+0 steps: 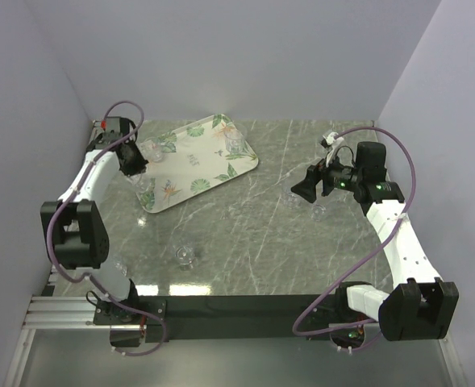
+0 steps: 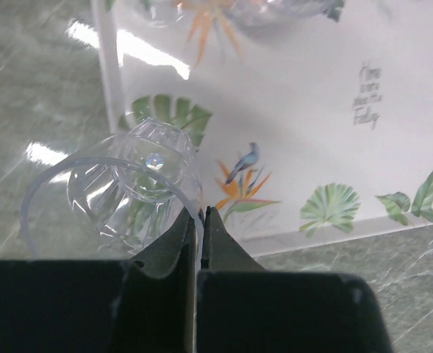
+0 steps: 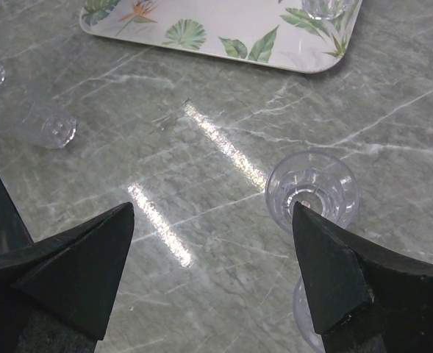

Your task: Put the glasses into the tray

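Left wrist view: the left tool (image 2: 199, 217) pinches the rim of a tilted glass (image 2: 139, 184) over the tray (image 2: 312, 110) corner, with bare tray toward 1 o'clock. The right tool (image 3: 212, 213) is spread wide above the worktop (image 3: 201, 147), an upright glass (image 3: 312, 190) near its 3 o'clock.
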`<state>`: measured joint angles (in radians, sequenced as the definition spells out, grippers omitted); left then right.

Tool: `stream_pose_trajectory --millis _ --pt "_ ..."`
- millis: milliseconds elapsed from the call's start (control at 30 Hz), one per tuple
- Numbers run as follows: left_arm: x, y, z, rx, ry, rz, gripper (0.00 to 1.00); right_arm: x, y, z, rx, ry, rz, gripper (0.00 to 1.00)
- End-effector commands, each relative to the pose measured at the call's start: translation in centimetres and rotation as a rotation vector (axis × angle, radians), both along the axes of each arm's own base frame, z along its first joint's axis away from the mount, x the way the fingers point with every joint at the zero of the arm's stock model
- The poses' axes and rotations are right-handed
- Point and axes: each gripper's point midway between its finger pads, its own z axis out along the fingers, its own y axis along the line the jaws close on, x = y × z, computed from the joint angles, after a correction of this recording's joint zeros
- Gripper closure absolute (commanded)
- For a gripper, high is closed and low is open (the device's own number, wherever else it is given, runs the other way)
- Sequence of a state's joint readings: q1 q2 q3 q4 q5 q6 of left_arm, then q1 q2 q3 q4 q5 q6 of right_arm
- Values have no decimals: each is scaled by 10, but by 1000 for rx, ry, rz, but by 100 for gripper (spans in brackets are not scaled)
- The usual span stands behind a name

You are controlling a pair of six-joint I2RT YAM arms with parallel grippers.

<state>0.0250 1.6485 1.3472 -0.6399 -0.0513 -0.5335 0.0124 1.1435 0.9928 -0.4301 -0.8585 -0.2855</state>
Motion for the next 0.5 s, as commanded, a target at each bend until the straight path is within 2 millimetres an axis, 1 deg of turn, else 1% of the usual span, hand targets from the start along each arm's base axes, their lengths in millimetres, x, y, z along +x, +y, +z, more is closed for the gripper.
stream_pose_trajectory --millis 0,33,67,167,233,300,333,467 --pt "34 -4 25 35 -87 -43 100 2 0 12 8 -48 12 6" --pt "38 -4 16 34 -64 -43 100 2 0 12 8 -49 10 6" --pt "44 -4 20 37 -73 -45 100 3 0 12 8 -48 10 6" --pt "55 -2 13 47 -55 -47 100 3 0 12 6 -51 9 6" --pt "63 1 11 62 -50 -45 100 3 0 12 5 -52 10 6" --pt "66 4 7 78 -35 -42 100 3 0 11 6 -44 11 6" --pt "71 5 7 81 -34 -44 100 6 -8 11 5 -46 -13 6" --pt "77 4 0 85 -9 -55 98 6 -9 11 5 -46 -14 6"
